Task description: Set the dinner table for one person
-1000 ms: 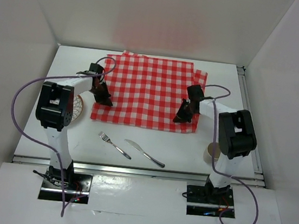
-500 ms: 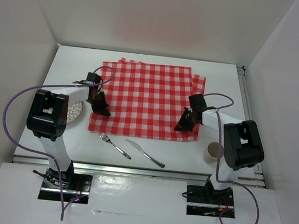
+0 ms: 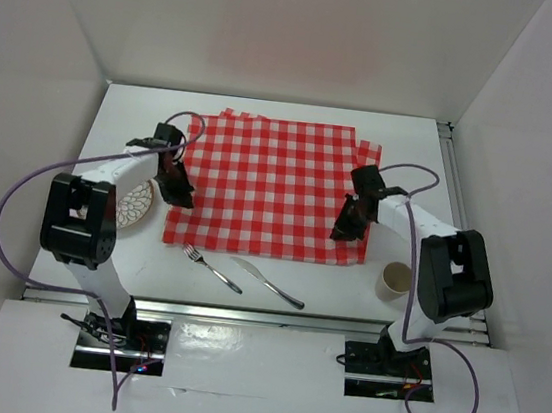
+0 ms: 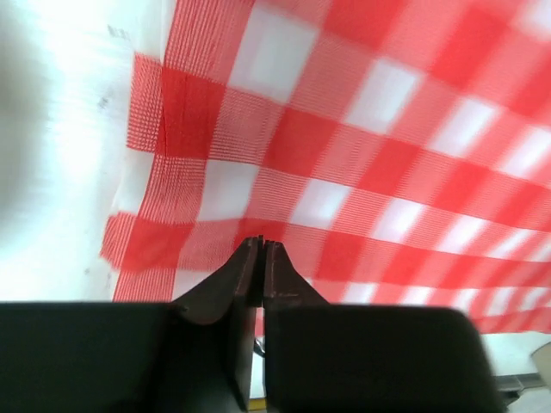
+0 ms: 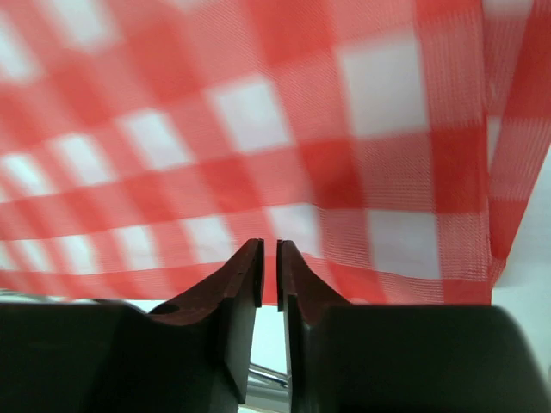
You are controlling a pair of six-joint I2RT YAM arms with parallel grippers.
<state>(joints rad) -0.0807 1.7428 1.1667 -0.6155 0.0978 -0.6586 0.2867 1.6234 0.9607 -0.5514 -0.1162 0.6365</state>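
The red-and-white checked cloth [image 3: 268, 185] lies spread flat on the white dinner table [image 3: 347, 286], its near edge just beyond the fork and knife. My left gripper [image 3: 178, 198] hovers over the cloth's near left corner. In the left wrist view [image 4: 261, 243] its jaws are pressed together with nothing between them, and the cloth [image 4: 344, 129] lies below. My right gripper [image 3: 341, 231] is over the near right corner. In the right wrist view [image 5: 268, 243] its jaws stand a narrow gap apart and empty, above the cloth [image 5: 258, 129].
A fork [image 3: 211, 267] and a knife [image 3: 267, 282] lie on the table near the front rail [image 3: 253, 315]. A patterned plate [image 3: 135, 204] sits left of the cloth, under my left arm. A paper cup [image 3: 395, 280] stands by my right arm.
The cloth was dragged toward the near edge and now lies still and flatter. Both grippers have risen slightly over its near corners.
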